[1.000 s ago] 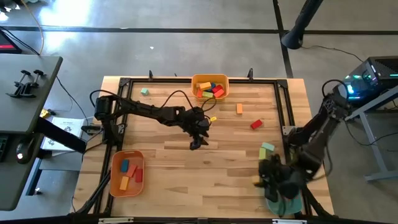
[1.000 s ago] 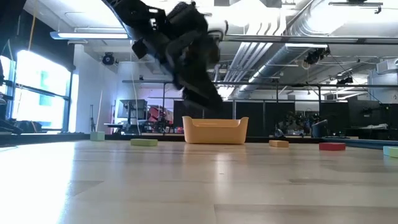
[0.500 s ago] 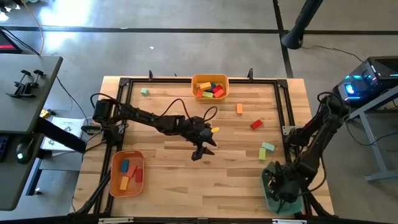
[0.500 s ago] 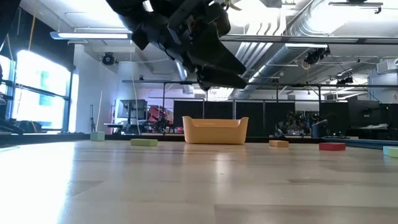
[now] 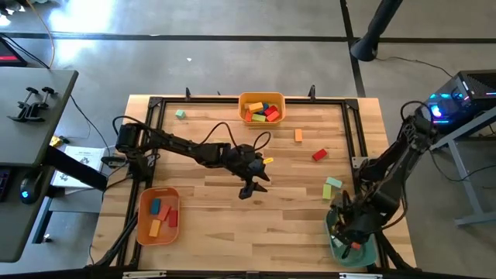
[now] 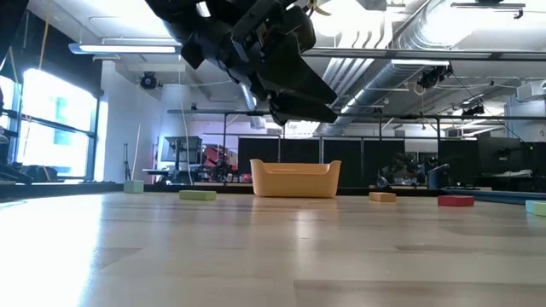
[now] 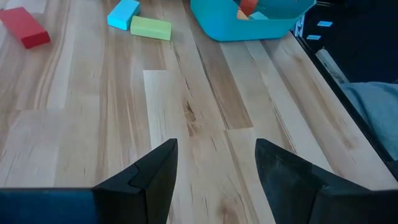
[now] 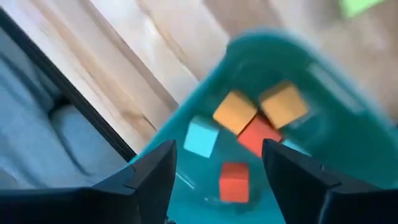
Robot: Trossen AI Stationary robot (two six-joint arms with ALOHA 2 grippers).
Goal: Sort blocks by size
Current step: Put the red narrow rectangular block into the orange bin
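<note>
- high view: a wooden table (image 5: 232,213) seen from straight above. the left gripper (image 5: 249,186) hangs over the middle of it, well apart from any block. the right gripper (image 5: 346,235) sits over the teal bin (image 5: 335,249) at the near right corner. an orange bin (image 5: 262,98) at the far edge holds mixed blocks; another orange bin (image 5: 144,232) near the left front holds a few more. loose on the wood lie a red block (image 5: 319,154), an orange block (image 5: 298,136), and a green block (image 5: 329,191) touching a teal block (image 5: 334,183).
- low view: the left arm hangs dark above the boards, the far orange bin standing behind it (blocks show as small shapes along the far edge).
- left wrist view: the left gripper's fingers (image 7: 152,180) stand apart with only bare boards between them, holding nothing.
- right wrist view: the right gripper's fingers (image 8: 149,177) are spread wide and empty above the teal bin, where two orange cubes (image 8: 235,112), two red ones and a pale blue one lie.
</note>
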